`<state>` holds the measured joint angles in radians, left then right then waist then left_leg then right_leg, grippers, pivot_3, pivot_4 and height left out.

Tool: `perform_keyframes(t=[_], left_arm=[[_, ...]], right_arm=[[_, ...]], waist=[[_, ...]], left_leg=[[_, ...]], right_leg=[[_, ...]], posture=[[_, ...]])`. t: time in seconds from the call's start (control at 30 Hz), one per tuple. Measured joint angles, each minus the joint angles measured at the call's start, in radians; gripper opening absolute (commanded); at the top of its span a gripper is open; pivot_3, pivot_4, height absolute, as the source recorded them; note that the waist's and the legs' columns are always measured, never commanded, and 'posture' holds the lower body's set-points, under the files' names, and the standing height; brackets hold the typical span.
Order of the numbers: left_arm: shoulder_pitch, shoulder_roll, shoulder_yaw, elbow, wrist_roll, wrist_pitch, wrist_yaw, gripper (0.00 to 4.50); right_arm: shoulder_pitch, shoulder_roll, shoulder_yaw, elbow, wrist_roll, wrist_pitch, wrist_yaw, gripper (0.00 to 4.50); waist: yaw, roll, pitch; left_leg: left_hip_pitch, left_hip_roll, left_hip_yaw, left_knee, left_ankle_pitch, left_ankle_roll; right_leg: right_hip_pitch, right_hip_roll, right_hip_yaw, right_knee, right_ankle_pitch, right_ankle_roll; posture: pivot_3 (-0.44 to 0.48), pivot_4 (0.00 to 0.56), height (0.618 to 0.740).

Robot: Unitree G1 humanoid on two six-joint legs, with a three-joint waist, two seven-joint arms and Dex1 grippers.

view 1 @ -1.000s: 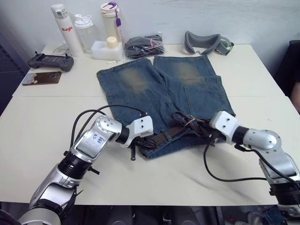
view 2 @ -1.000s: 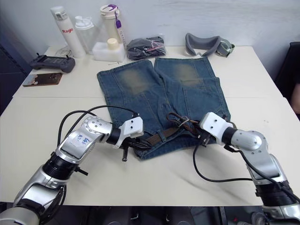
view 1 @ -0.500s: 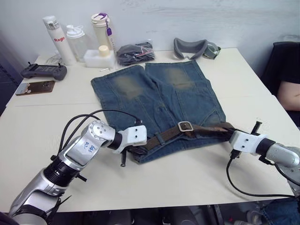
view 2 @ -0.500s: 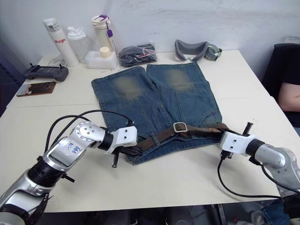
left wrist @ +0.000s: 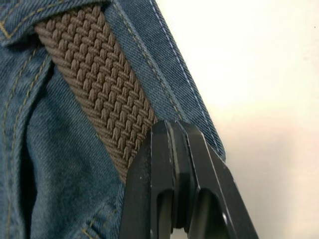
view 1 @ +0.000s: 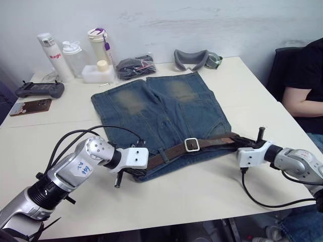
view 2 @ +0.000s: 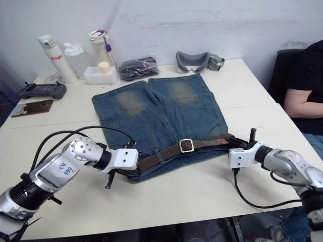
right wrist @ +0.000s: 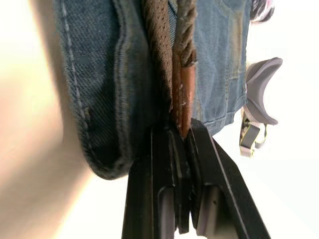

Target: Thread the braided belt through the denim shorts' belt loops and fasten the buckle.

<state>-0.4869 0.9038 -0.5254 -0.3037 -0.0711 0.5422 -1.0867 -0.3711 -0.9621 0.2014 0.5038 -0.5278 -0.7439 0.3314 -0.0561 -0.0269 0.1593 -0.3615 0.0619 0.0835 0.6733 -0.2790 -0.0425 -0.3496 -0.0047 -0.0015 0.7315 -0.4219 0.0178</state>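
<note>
Right wrist view is showing the right hand pinching the braided belt by its leather tip at the waistband edge of the denim shorts. Left wrist view is showing the left hand clamping the woven strap at the opposite waist corner. From the head, one buckle is lying mid-waist, three bottles are standing behind on the surface, and a seated person is sitting alongside

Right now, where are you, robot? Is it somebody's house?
Probably not a house: it looks like a test room or lab. Denim shorts lie flat on a plain white table against a bare wall, a handheld controller sits beside drink bottles, and a person sits watching.
</note>
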Motion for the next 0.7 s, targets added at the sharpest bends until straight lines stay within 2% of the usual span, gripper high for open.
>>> perform_keyframes(t=[0.1, 0.33, 0.43, 0.63, 0.7], left_arm=[[0.006, 0.004, 0.003, 0.007, 0.000, 0.000, -0.004, 0.10], [0.014, 0.000, 0.071, 0.066, -0.053, 0.002, -0.062, 0.10], [0.015, -0.011, 0.119, 0.104, -0.102, 0.005, -0.095, 0.10], [-0.018, -0.061, 0.146, 0.158, -0.127, 0.024, -0.111, 0.10], [-0.019, -0.068, 0.149, 0.160, -0.127, 0.024, -0.111, 0.10]], right_arm=[[-0.008, 0.027, 0.000, 0.003, 0.047, 0.021, 0.037, 0.00], [-0.070, 0.028, 0.000, -0.056, 0.062, 0.048, 0.087, 0.00], [-0.093, 0.021, -0.001, -0.082, 0.061, 0.057, 0.103, 0.00], [-0.190, 0.023, 0.024, -0.057, 0.066, 0.104, 0.209, 0.00], [-0.192, 0.031, 0.026, -0.063, 0.142, 0.146, 0.288, 0.00]], waist=[[0.000, -0.001, 0.000], [-0.003, 0.000, 0.005], [-0.003, 0.002, 0.009], [0.000, 0.000, 0.024], [0.001, -0.001, 0.026]], left_leg=[[0.012, -0.005, -0.007, -0.007, -0.002, -0.001], [0.010, -0.010, -0.031, -0.009, -0.006, -0.004], [0.005, -0.010, -0.031, -0.010, -0.005, -0.005], [0.005, -0.013, -0.029, -0.008, -0.008, 0.000], [0.004, -0.013, -0.029, -0.008, -0.009, 0.001]], right_leg=[[0.007, 0.004, 0.008, -0.001, -0.003, 0.000], [0.001, 0.015, 0.017, -0.001, -0.001, -0.004], [-0.010, 0.017, 0.019, 0.000, 0.001, -0.006], [-0.011, 0.014, 0.022, -0.001, 0.005, -0.004], [-0.012, 0.013, 0.023, -0.001, 0.005, -0.004]], posture=[[0.000, 0.150, 0.681], [0.000, 0.150, 0.681], [0.000, 0.150, 0.681], [0.000, 0.150, 0.681], [0.000, 0.150, 0.681]])
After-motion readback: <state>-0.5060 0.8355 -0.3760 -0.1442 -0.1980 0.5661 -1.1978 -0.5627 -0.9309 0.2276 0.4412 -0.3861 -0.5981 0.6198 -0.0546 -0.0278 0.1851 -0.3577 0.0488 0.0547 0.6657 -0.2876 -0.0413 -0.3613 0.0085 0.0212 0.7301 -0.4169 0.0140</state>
